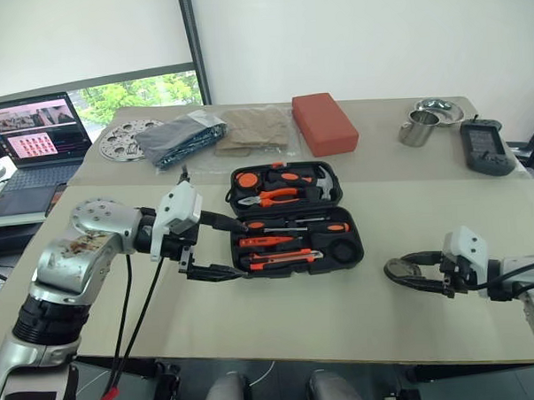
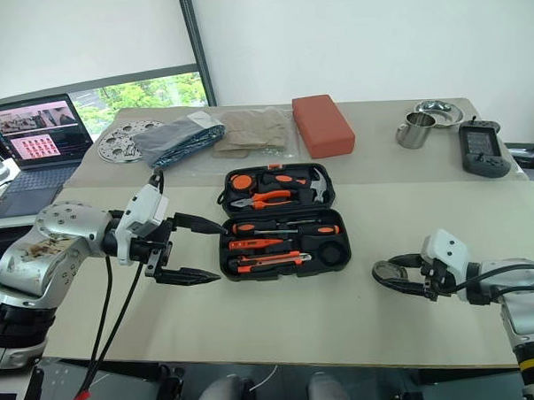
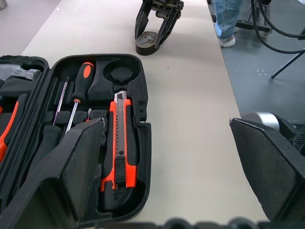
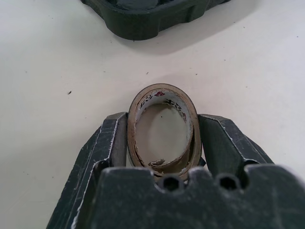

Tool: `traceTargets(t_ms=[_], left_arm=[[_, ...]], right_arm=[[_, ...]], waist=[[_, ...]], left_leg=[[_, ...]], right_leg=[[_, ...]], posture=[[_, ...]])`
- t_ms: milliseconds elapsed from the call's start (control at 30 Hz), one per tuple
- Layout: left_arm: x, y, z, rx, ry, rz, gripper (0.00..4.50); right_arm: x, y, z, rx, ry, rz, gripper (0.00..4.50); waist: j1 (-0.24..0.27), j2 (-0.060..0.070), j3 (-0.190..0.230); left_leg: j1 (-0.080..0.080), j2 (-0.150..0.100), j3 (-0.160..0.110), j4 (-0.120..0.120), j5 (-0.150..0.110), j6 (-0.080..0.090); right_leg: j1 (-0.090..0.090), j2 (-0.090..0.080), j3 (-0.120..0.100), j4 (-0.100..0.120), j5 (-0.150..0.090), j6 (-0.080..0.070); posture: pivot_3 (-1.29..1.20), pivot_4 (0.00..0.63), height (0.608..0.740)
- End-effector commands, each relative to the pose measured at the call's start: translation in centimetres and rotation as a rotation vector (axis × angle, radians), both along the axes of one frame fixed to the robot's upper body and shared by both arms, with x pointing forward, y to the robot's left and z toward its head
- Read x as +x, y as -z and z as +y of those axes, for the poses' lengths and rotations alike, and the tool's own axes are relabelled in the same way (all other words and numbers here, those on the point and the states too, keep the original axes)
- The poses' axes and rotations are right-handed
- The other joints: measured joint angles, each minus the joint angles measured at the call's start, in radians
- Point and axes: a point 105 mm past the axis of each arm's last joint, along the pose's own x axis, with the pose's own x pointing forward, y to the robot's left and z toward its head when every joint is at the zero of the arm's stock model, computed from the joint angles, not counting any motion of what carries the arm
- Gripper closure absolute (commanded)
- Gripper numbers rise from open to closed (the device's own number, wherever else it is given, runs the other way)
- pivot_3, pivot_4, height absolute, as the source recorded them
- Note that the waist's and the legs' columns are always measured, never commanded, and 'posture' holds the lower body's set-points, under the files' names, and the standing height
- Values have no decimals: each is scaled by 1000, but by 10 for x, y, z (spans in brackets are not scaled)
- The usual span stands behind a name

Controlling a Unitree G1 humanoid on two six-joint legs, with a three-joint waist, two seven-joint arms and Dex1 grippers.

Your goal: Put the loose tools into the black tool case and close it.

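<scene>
From the head views, the black moulded-plastic tool case (image 1: 292,219) lies open mid-table, orange-and-black tools seated in its slots. The small round brown tape roll (image 2: 392,272) sits on bare tabletop to the right of the case and nearer the front edge, between the fingers of the right gripper (image 2: 396,275). The left gripper (image 2: 191,249) hangs spread wide and empty just off the case's left end. The right arm is clearly the nearer one, and I judge the roll must travel leftward to the case's round recess (image 1: 344,249) at its right end, with open table between.

In the left wrist view, the recess (image 3: 120,74) is vacant beside the utility knife (image 3: 119,143); the roll (image 3: 147,42) lies beyond the case.

In the right wrist view, both fingers (image 4: 110,138) press the roll (image 4: 163,130), squeezing it oval; the case's edge (image 4: 152,14) lies straight ahead.
</scene>
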Motion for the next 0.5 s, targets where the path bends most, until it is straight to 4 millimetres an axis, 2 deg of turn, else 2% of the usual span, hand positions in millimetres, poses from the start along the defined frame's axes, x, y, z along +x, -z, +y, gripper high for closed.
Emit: traceTargets(t_ms=[33, 300, 433, 500], left_arm=[[0, -6, 0, -3, 8, -45, 0], [-1, -8, 0, -6, 7, -52, 0], [-1, -9, -1, -10, 5, -54, 0], [-1, -9, -1, -11, 3, -57, 0]], right_arm=[[10, -34, 14, 21, -48, -98, 1853], [20, -71, 64, 83, -177, -178, 1853], [26, -73, 82, 69, -228, -167, 1853], [33, -66, 87, 46, -239, -156, 1853]], waist=[[-1, 0, 0], [-6, 1, 0], [-7, 0, 0], [-6, 0, 0]], left_leg=[[0, 0, 0, 0, 0, 0], [0, 1, -1, 0, 0, 0], [0, 1, 0, 0, 0, 0], [0, 1, 0, 0, 0, 0]], right_leg=[[0, 0, 0, 0, 0, 0], [-1, 0, 0, 1, 0, 0], [-1, 1, 0, 1, 0, 0], [-1, 0, 0, 1, 0, 0]], posture=[[0, 150, 740], [0, 150, 740], [0, 150, 740], [0, 150, 740]])
